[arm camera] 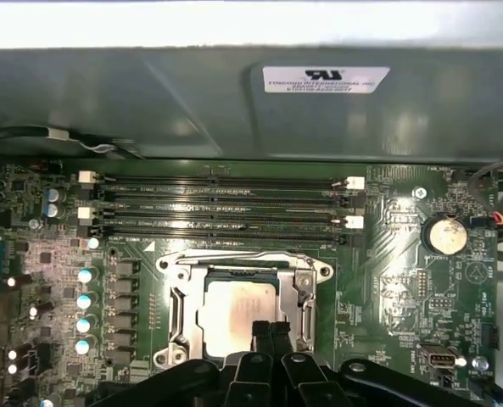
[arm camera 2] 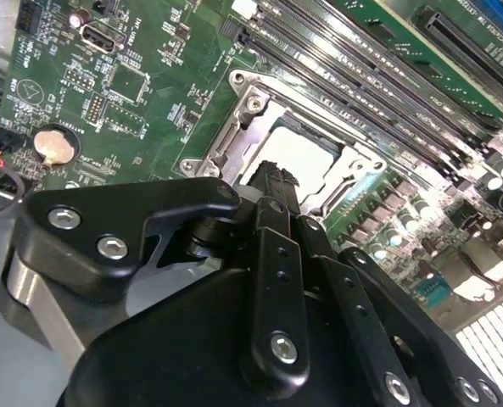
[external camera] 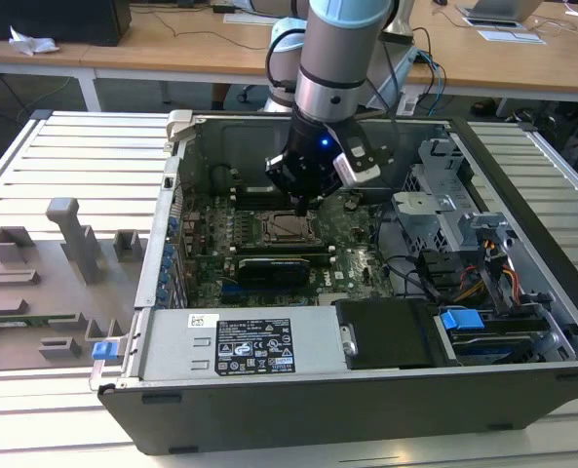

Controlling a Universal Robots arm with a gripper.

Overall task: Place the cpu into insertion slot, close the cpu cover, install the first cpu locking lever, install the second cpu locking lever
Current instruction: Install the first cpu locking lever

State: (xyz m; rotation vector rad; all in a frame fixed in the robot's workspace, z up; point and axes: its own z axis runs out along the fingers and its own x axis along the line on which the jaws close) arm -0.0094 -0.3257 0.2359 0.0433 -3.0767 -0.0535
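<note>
Exterior view: the arm reaches down into an open computer case (external camera: 522, 244) lying on a slatted counter (external camera: 64, 161). The claw (external camera: 302, 202) hangs just above the insertion slot (external camera: 287, 228) near the middle of the green motherboard (external camera: 352, 234). A grey fixture tray (external camera: 45, 283) sits on the counter at the exterior view's left, right beside the case.

First wrist view: the cpu (arm camera: 238, 312) lies flat inside the insertion slot (arm camera: 176, 288), its silvery top showing. The cpu cover (arm camera: 306, 288) lies down around the chip, framing it. The claw (arm camera: 270, 332) has its fingers (arm camera: 261, 335) pressed together, tips over the chip's near edge; contact with the chip cannot be told. Four long black memory slots (arm camera: 217, 208) run beside the socket, and a coin cell (arm camera: 446, 236) sits well apart from it.

Second wrist view: the closed fingertips (arm camera 2: 272, 178) sit over the cpu (arm camera 2: 306, 153), the metal frame (arm camera 2: 234, 127) surrounding it.
</note>
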